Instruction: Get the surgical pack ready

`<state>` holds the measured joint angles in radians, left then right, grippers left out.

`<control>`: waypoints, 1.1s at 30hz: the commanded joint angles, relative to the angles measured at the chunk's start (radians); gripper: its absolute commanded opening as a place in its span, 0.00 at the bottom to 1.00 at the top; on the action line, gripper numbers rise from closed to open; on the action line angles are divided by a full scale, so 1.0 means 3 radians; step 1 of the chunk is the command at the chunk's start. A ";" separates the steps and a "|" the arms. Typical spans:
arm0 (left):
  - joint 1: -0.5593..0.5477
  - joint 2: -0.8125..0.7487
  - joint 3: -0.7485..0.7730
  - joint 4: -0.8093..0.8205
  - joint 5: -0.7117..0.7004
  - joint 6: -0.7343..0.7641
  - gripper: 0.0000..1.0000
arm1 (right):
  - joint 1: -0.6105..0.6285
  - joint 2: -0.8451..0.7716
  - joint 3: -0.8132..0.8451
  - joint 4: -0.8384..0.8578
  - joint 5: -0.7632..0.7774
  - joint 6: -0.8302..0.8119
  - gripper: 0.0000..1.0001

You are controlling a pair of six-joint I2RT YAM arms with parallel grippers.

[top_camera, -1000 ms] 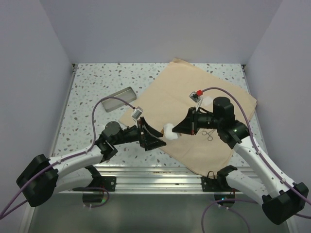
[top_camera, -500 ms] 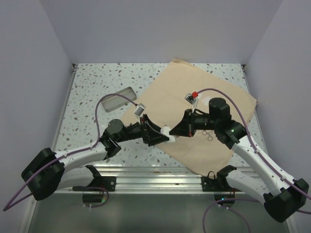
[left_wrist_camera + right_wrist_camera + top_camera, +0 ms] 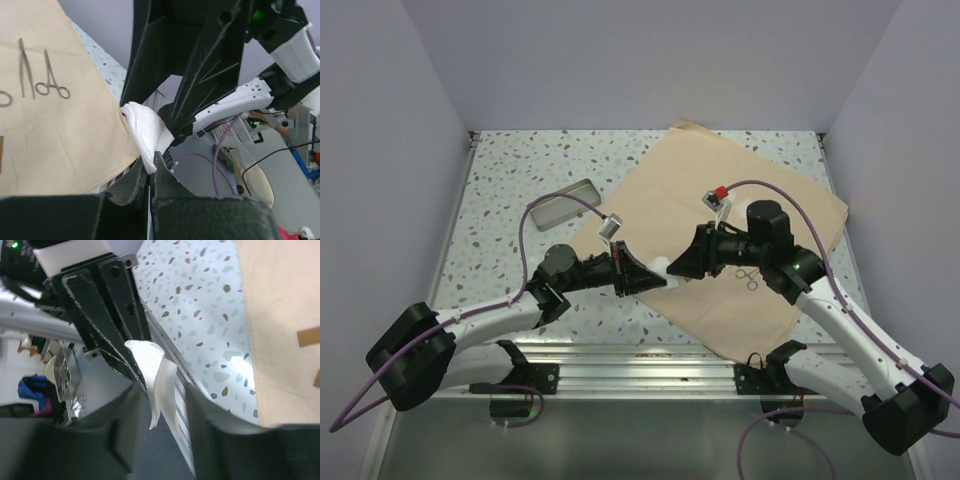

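Gauze (image 3: pixel 145 132) in left gripper (image 3: pixel 151 165), jaws tight; right gripper (image 3: pixel 162 387) agape.

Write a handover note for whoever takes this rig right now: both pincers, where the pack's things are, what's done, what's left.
Left pincer: shut on a white gauze pad, at the near-left edge of the tan sheet.
Right pincer: around the same pad; opening, not clamped.
Sheet: flat, unfolded.
Instruments: loose on the sheet by the right arm.
Steel tray: on the table left of the sheet, looks empty.
Done: sheet spread.
To do: settle the pad, load the tray, set it on the sheet, wrap.
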<state>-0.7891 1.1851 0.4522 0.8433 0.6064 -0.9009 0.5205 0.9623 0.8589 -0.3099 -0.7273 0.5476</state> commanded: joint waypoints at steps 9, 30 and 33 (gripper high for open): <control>0.1320 0.0063 0.0425 -0.1246 -0.0405 0.0057 0.00 | 0.0014 0.0090 0.0517 -0.1017 0.1841 -0.0225 0.64; 0.2722 0.2630 0.2174 -0.1354 0.0295 0.0063 0.00 | -0.0027 0.0464 0.0292 -0.0675 0.1703 -0.0557 0.64; 0.2722 0.2748 0.2255 -0.1349 0.0259 0.0037 0.00 | -0.0043 0.0494 0.0292 -0.0644 0.1657 -0.0578 0.65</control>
<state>0.0261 1.9900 1.0653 0.3511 0.6628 -0.8650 0.5152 1.1072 0.9432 -0.5522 -0.2089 0.4023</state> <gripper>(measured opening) 0.018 0.645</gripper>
